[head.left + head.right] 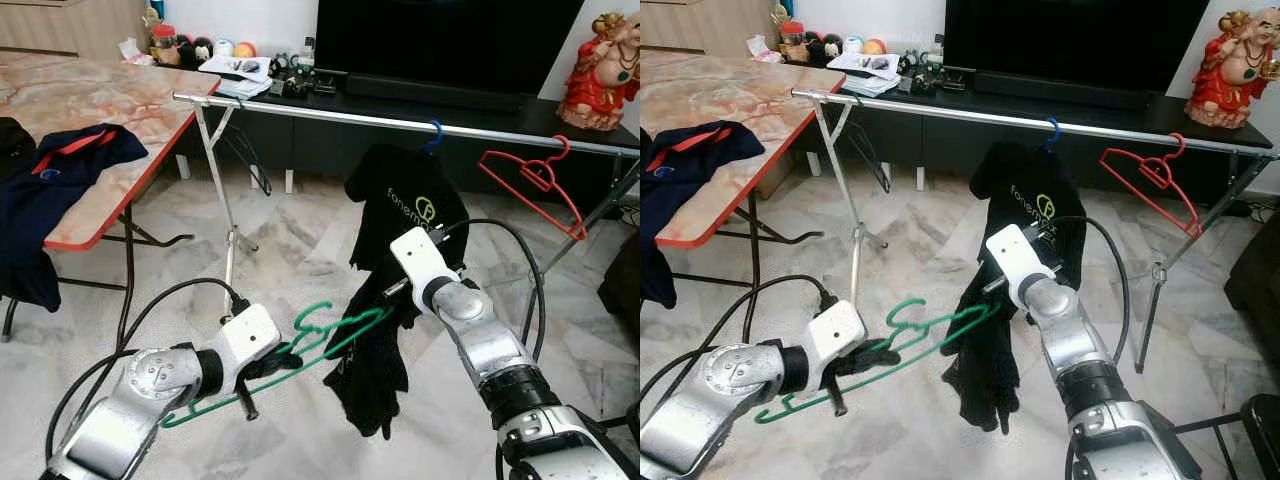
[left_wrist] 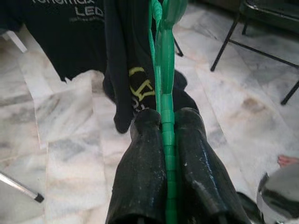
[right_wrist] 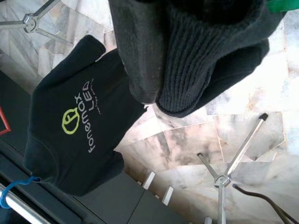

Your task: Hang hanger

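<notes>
The left end effector (image 1: 262,366) is clamped on the green hanger (image 1: 330,330), shirt (image 1: 985,370) not yet loaded. Right end effector's grip cannot be told. Next: put the hanger's free end into the shirt.

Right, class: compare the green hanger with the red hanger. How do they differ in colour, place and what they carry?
The green hanger is clamped in the left gripper, held low over the floor; the red hanger hangs by its hook on the metal rail. The green hanger is still bare, with a black garment hanging by its far end, which the right gripper reaches; the red hanger is bare too. Both are thin plastic hangers.
</notes>
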Robot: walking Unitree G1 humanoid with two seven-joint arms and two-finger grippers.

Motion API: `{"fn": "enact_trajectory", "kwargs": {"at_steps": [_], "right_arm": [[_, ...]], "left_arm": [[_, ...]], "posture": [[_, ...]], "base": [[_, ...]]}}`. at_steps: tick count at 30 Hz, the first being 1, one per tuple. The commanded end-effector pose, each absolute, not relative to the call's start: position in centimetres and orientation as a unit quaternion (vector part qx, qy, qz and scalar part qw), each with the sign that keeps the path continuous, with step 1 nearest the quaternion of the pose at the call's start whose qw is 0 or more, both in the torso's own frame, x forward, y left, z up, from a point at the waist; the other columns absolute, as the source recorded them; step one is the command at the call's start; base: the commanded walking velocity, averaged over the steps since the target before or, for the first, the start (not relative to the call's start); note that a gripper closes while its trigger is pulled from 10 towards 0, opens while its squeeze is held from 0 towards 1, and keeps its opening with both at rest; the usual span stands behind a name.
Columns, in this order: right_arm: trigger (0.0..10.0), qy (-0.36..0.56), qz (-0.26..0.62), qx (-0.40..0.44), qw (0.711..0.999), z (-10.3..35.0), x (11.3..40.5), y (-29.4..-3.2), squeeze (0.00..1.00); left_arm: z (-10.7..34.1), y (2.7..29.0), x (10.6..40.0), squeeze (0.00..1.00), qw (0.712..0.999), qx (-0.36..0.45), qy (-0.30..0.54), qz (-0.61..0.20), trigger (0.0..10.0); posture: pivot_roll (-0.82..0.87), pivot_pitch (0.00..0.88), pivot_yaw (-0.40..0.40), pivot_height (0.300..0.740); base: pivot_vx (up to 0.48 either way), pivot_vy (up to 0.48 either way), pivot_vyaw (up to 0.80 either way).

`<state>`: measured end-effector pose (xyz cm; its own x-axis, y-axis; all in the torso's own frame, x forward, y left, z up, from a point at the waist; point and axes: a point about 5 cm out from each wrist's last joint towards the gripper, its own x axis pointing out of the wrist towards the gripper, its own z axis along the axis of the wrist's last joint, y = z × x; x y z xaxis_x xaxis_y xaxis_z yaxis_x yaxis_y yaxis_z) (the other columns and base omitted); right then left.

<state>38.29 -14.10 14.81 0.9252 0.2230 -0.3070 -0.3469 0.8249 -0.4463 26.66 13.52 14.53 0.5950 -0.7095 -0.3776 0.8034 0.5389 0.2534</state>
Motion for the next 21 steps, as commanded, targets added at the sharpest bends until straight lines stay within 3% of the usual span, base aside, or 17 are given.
{"fn": "enact_trajectory", "kwargs": {"at_steps": [1,11,21], "right_arm": [[10.0,0.106,0.152,-0.251,0.950,15.6,38.3,-13.9,0.00],[10.0,0.108,0.148,-0.244,0.952,15.4,38.1,-13.7,0.00],[10.0,0.106,0.144,-0.237,0.955,15.7,37.9,-13.5,0.00]], "left_arm": [[15.0,13.5,26.9,0.00,0.875,0.197,0.100,-0.430,10.0],[15.7,14.3,28.8,0.00,0.917,0.203,0.071,-0.336,10.0],[15.8,14.6,29.1,0.00,0.924,0.212,0.066,-0.312,10.0]], "posture": [[0.12,0.053,-0.095,0.740],[0.12,0.055,-0.094,0.740],[0.13,0.058,-0.092,0.740]], "base": [[0.000,0.000,0.00],[0.000,0.000,0.00],[0.000,0.000,0.00]]}}
